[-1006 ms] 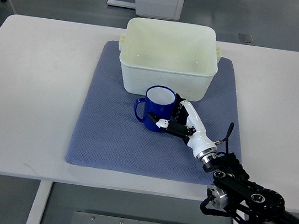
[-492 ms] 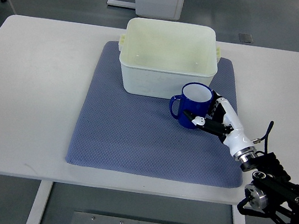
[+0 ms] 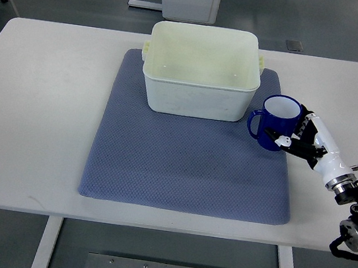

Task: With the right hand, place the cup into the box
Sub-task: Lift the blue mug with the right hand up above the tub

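the cup (image 3: 278,122) looks glossy, maybe glazed ceramic. left of it, the box (image 3: 201,70) seems matt plastic. the mat (image 3: 174,167) beneath is textured cloth.

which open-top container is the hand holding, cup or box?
The blue cup, gripped by the right hand at the mat's right edge. The cream box sits untouched at the mat's far end.

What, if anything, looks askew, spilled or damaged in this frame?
Nothing stands out. The blue cup is upright in the right hand, beside the box's right wall, not yet inside. The box sits squarely on the mat, which lies flat. No spill shows.
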